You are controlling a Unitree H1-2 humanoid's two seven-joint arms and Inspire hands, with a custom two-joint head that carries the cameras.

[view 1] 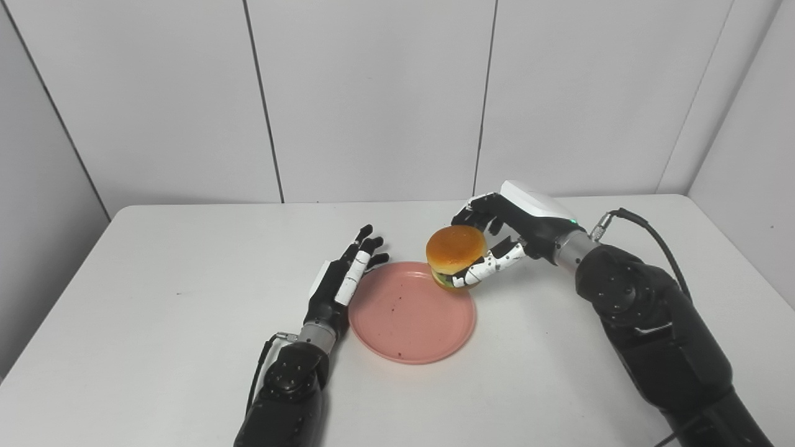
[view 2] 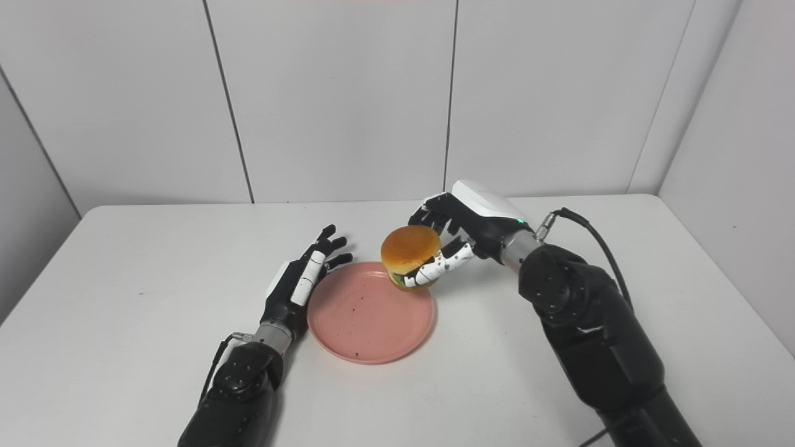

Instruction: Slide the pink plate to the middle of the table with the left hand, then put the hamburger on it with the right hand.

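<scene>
The hamburger [view 1: 455, 256] hides the far right rim of the pink plate [view 1: 404, 320], so whether its underside touches the plate cannot be told. White fingers [view 1: 487, 267] of the right hand [view 1: 509, 233] cover the burger's near lower side; its filling is mostly hidden. The left hand [view 1: 341, 279] overlaps the plate's left rim; contact is unclear. Both arms are cut off at the bottom edge. The tabletop [view 1: 155, 298] runs out of frame at the bottom.
</scene>
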